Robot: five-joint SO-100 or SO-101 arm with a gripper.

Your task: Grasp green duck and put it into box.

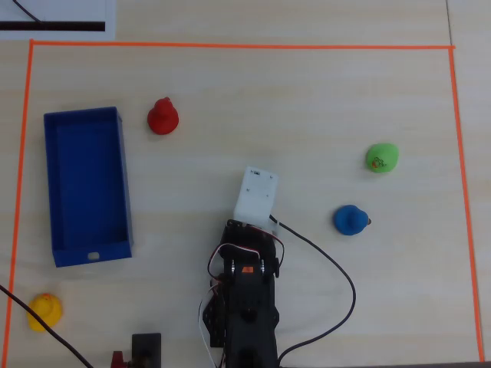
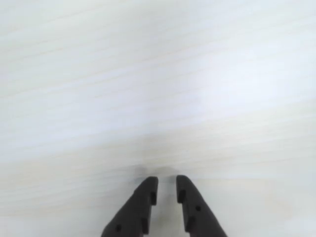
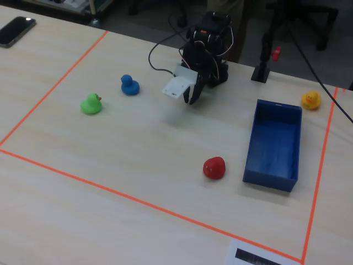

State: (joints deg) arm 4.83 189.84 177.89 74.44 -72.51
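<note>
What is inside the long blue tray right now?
Nothing: the long deep-blue low-walled tray shows only its bare blue floor in the overhead and fixed views. The small green rubber duck sits on the table, far away.

Office/lab: chair bases (image 3: 300, 16), phone (image 3: 16, 30), orange-taped table (image 3: 110, 165).

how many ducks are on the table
4. In the overhead view: green duck at right, blue duck just below it, red duck above the box, yellow duck at lower left, inside the tape. None looks hidden.
</note>
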